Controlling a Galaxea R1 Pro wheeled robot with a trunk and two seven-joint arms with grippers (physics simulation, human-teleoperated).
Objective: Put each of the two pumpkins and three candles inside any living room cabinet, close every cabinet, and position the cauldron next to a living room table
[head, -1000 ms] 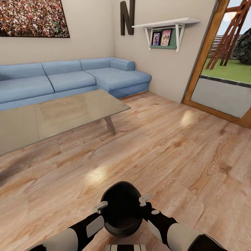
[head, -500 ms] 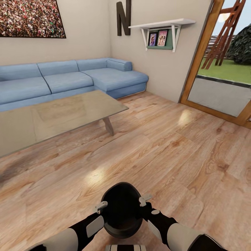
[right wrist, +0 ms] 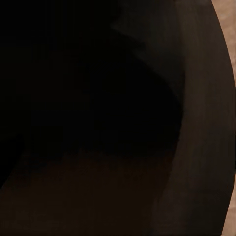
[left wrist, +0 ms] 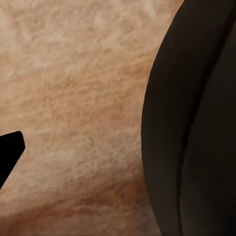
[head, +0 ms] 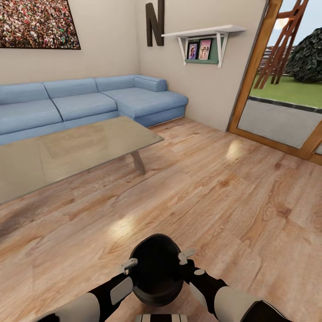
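Observation:
The black cauldron point(head: 155, 268) hangs low in front of my trunk, above the wooden floor, its open mouth facing up. My left gripper point(head: 129, 264) is shut on its left rim and my right gripper point(head: 184, 256) on its right rim. In the left wrist view the cauldron's outer wall point(left wrist: 196, 123) stands close beside a dark fingertip point(left wrist: 10, 147). The right wrist view looks into the cauldron's dark inside point(right wrist: 98, 123). The glass-topped table point(head: 80, 147) lies ahead to the left, well apart from the cauldron. Pumpkins, candles and cabinet are out of view.
A blue corner sofa point(head: 89, 100) runs along the wall behind the table. A white wall shelf point(head: 203, 32) with pictures hangs at the back. An open wood-framed doorway point(head: 286, 89) leads outside at the right. Bare wooden floor point(head: 214, 188) spreads between me and these.
The whole room has slid slightly left in the head view, so the camera has turned. The cauldron and both grippers keep the same place relative to me.

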